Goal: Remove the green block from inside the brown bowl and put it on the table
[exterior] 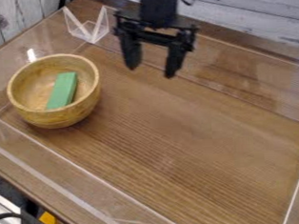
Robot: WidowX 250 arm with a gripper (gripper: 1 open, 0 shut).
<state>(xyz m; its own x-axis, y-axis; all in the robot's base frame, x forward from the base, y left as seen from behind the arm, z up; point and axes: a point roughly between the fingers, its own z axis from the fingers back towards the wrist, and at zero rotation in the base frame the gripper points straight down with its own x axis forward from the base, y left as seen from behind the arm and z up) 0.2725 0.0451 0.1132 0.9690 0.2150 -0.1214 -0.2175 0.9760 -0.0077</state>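
The green block [63, 90] lies flat inside the brown bowl [25, 114], which stands at the left of the table [179, 131]. My gripper [153, 68] hangs above the table's back middle, pointing down, to the right of the bowl and apart from it. Its two dark fingers [130, 54] stand wide open with nothing between them.
Clear plastic walls [90, 27] edge the table at the back, along the left and along the front. A bare stretch of wood-grain tabletop spreads to the right of and in front of the bowl.
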